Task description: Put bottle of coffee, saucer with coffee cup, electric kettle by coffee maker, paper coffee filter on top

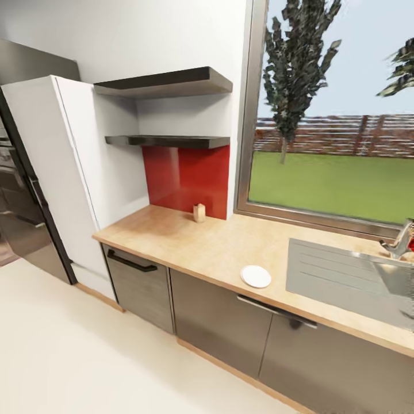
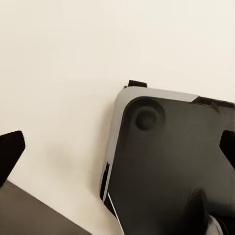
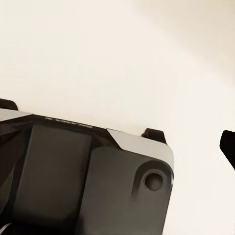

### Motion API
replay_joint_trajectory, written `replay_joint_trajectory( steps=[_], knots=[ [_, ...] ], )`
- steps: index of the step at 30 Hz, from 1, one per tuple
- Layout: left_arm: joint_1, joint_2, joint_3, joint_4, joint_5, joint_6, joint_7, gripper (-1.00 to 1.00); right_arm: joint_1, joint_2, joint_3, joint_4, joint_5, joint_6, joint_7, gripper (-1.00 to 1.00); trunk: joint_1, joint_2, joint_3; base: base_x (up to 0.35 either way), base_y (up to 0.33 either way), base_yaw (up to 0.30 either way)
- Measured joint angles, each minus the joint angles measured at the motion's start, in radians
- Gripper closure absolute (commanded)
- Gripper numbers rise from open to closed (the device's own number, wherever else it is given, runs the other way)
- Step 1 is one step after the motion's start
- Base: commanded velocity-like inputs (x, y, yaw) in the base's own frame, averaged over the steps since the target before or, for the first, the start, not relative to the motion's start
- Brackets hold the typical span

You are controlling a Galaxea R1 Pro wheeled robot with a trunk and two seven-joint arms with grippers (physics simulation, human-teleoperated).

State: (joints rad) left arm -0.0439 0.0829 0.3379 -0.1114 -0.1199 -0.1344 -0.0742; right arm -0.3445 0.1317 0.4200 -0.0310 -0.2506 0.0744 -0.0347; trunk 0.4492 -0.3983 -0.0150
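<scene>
Quick tally on the wooden countertop [image 1: 218, 247] — one white saucer [image 1: 256, 276] near the front edge, one small tan object [image 1: 199, 212] back by the red panel [image 1: 187, 175], too small to identify. Two dark wall shelves [image 1: 167, 82], one above the other. One steel sink [image 1: 351, 279], one faucet [image 1: 398, 241]. Below the counter, three cabinet fronts [image 1: 218, 319] — two show bar handles. One window [image 1: 333, 115], two trees outside.
</scene>
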Motion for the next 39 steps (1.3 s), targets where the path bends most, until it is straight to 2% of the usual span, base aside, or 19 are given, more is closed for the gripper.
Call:
replay_joint_trajectory(
  steps=[23,30,39],
  knots=[
    [0.000,0.000,0.000,0.000,0.000,0.000,0.000,-1.00,0.000,-0.003,-0.002,0.000,-0.001,0.000,0.000,-1.00,0.000,0.000,-0.002,0.116,0.311,-0.292],
    [0.000,0.000,0.000,0.000,0.000,0.000,0.000,-1.00,0.000,-0.007,-0.089,0.002,0.001,0.002,0.000,-1.00,0.000,0.000,-0.002,0.002,0.313,-0.300],
    [0.000,0.000,0.000,0.000,-0.001,0.000,0.000,-1.00,0.000,-0.006,-0.103,0.003,0.002,0.006,0.001,-1.00,0.000,0.000,-0.004,0.000,0.313,-0.294]
  ],
)
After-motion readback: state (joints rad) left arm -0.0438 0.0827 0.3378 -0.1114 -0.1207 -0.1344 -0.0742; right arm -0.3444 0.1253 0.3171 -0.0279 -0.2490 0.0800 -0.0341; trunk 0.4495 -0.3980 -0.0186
